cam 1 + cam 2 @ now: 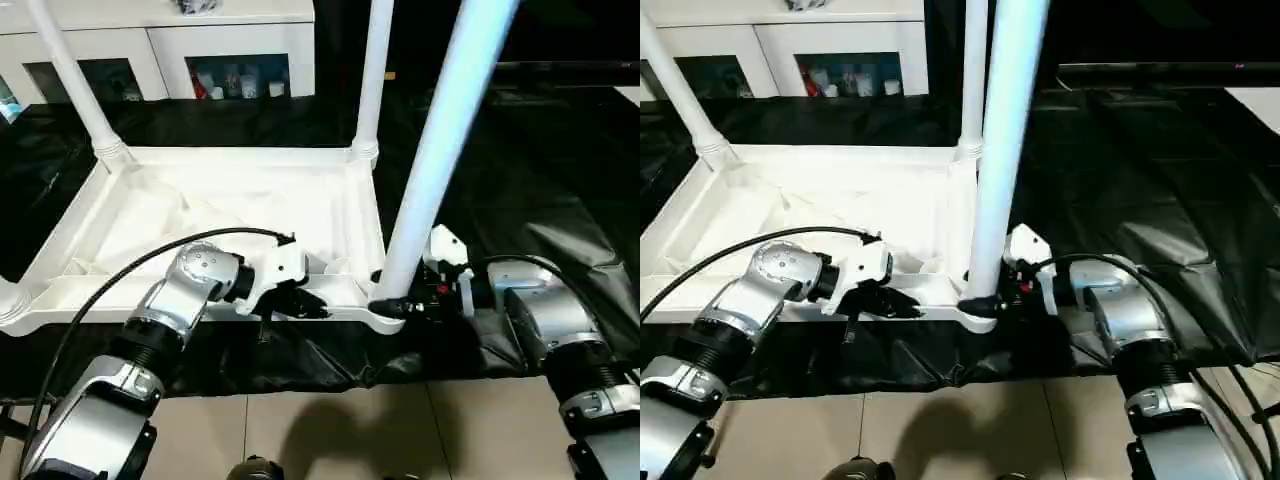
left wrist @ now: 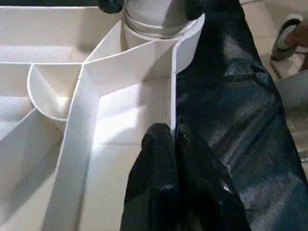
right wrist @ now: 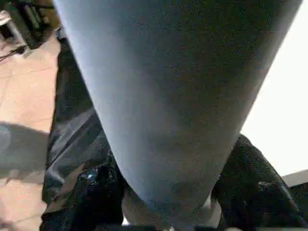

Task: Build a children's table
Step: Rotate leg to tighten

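The white tabletop (image 1: 200, 158) lies upside down on black cloth, ribbed side up. White legs stand in its far left socket (image 1: 75, 80) and far right socket (image 1: 375, 70). A third leg (image 1: 440, 140) stands upright in the near right corner socket. My right gripper (image 1: 398, 302) is at the base of this leg. Its black fingers (image 3: 98, 190) press against the tube on both sides. My left gripper (image 1: 300, 305) is shut on the thin near rim (image 2: 172, 96) of the tabletop, a little left of that corner. Its fingers (image 2: 161, 144) pinch the wall.
A white cabinet (image 1: 230, 50) with glass doors stands behind the tabletop. The black cloth (image 1: 520, 180) spreads out to the right and back. Beige tiled floor (image 1: 350, 430) lies in front of it. A black cable (image 1: 120, 270) arches over my left forearm.
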